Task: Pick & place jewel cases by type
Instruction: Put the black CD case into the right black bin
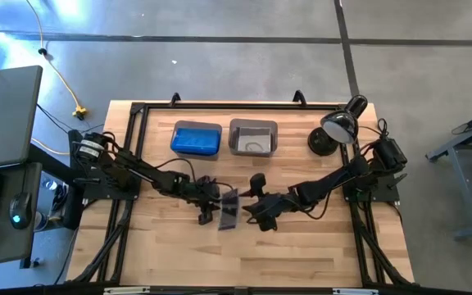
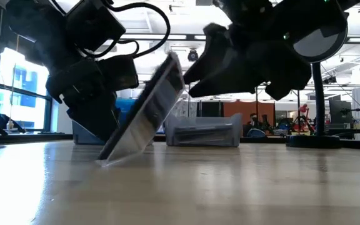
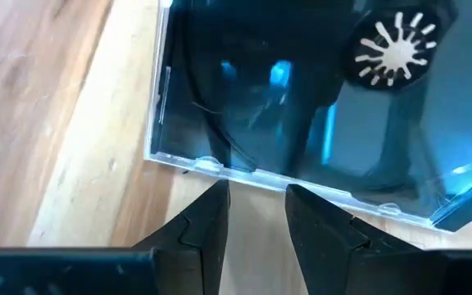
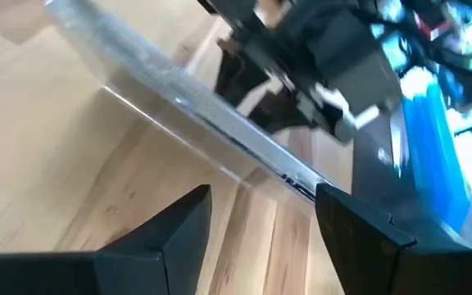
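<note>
Light wood-plank table (image 1: 301, 254) under me, black frame rails along its edges. Sitting on it at the far side: a bin (image 1: 197, 138) packed with blue cases, a second translucent grey bin (image 1: 253, 137) just beside it with a dark case inside, and a black desk lamp (image 1: 328, 139) base near my right arm's side. Mid-table, one dark jewel case (image 1: 229, 210) is tilted, its lower edge touching the wood and the rest lifted off. The near half is plain planks.
</note>
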Controlling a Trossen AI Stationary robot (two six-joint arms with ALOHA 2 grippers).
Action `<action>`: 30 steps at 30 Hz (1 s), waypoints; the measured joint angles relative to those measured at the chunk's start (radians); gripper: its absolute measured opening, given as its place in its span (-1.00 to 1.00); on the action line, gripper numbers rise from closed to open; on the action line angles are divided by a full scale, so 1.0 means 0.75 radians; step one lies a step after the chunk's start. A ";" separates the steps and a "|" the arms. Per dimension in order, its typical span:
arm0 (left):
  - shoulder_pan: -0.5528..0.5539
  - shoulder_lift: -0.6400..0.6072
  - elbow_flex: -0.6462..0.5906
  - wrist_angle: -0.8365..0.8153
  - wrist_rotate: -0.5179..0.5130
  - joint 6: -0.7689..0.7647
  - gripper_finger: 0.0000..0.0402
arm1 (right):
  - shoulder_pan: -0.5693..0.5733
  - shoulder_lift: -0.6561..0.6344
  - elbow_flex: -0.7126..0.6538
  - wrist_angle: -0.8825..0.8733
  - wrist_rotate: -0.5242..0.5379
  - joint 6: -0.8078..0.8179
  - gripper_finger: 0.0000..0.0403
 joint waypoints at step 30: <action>0.004 0.001 0.001 0.099 0.078 0.087 -0.39 | 0.004 0.008 -0.009 0.149 -0.053 -0.443 0.06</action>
